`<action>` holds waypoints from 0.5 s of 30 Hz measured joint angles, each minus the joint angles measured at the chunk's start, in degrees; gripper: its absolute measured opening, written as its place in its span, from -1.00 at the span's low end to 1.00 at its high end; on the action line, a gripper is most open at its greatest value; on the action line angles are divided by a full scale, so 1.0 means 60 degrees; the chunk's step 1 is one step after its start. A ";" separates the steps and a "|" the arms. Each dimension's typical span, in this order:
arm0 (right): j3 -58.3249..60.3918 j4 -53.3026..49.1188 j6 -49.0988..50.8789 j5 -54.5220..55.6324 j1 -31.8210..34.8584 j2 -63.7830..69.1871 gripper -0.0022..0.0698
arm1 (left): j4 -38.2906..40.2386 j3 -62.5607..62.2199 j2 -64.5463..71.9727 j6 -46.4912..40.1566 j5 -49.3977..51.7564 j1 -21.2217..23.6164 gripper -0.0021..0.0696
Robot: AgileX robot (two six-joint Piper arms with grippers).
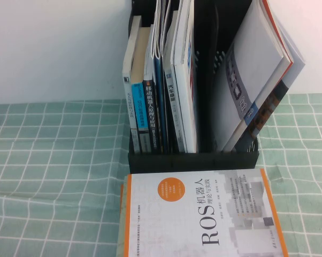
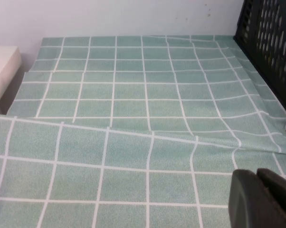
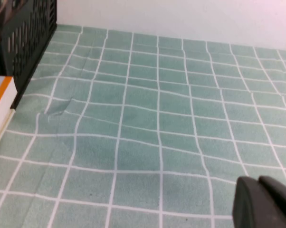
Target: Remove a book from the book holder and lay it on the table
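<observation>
The black book holder (image 1: 193,155) stands at the back middle of the green checked table (image 1: 54,160), filled with upright books. Several thin white booklets (image 1: 183,80) stand edge-on in its middle slot; no AGILEX cover shows, so I cannot tell which is the book. Neither gripper shows in the high view. My left gripper (image 2: 257,176) is shut and empty, low over the cloth left of the holder (image 2: 271,38). My right gripper (image 3: 258,184) is shut and empty, low over the cloth right of the holder (image 3: 31,33).
A white, orange-edged ROS book (image 1: 201,214) lies flat in front of the holder; its edge shows in the right wrist view (image 3: 0,102). A grey-covered book with an orange-red edge (image 1: 252,75) leans in the right slot. The cloth is wrinkled (image 2: 190,137). A white wall stands behind.
</observation>
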State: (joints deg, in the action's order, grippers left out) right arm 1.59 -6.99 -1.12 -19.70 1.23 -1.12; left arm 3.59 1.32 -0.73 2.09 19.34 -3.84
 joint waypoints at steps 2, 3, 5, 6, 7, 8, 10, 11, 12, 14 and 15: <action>0.0000 0.0007 0.0000 0.0024 0.0000 0.0000 -0.95 | 0.0000 0.0000 0.0000 0.0018 0.0000 0.0000 -0.95; 0.0000 0.0082 0.0000 0.0039 0.0000 0.0000 -0.95 | 0.0000 0.0000 0.0000 0.0018 0.0000 0.0000 -0.95; 0.0000 0.0274 0.0000 0.0065 0.0000 0.0000 -0.95 | 0.0016 0.0000 0.0000 0.0018 0.0000 0.0000 -0.95; 0.0000 0.0324 0.0000 0.0065 0.0000 0.0000 -0.95 | 0.0016 0.0000 0.0000 0.0018 0.0000 0.0000 -0.95; 0.0000 0.0384 0.0000 0.0089 0.0000 0.0000 -0.95 | 0.0058 0.0000 0.0000 0.0018 0.0000 0.0000 -0.95; 0.0000 0.0423 0.0000 0.0089 0.0000 0.0000 -0.95 | 0.0078 0.0000 0.0000 0.0018 0.0000 0.0000 -0.95; 0.0000 0.0440 0.0000 0.0136 0.0000 0.0000 -0.95 | 0.0098 0.0000 0.0000 0.0018 0.0000 0.0000 -0.95; 0.0000 0.0446 0.0000 0.0196 0.0000 0.0000 -0.95 | 0.0098 0.0000 0.0000 0.0018 0.0000 0.0000 -0.95; 0.0000 0.0462 0.0000 0.0299 0.0000 0.0000 -0.95 | 0.0116 0.0000 0.0000 0.0018 -0.0056 0.0000 -0.95; 0.0000 0.0462 0.0000 0.0531 0.0000 0.0000 -0.95 | 0.0116 0.0000 0.0000 0.0018 -0.0326 0.0000 -0.95; 0.0000 0.0462 0.0000 0.0724 0.0000 0.0000 -0.95 | 0.0116 0.0017 0.0000 0.0018 -0.0578 0.0000 -0.95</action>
State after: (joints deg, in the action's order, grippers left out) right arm 1.59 -4.22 -1.12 -15.36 1.23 -1.12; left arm 4.29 1.42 -0.73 2.20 15.88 -3.84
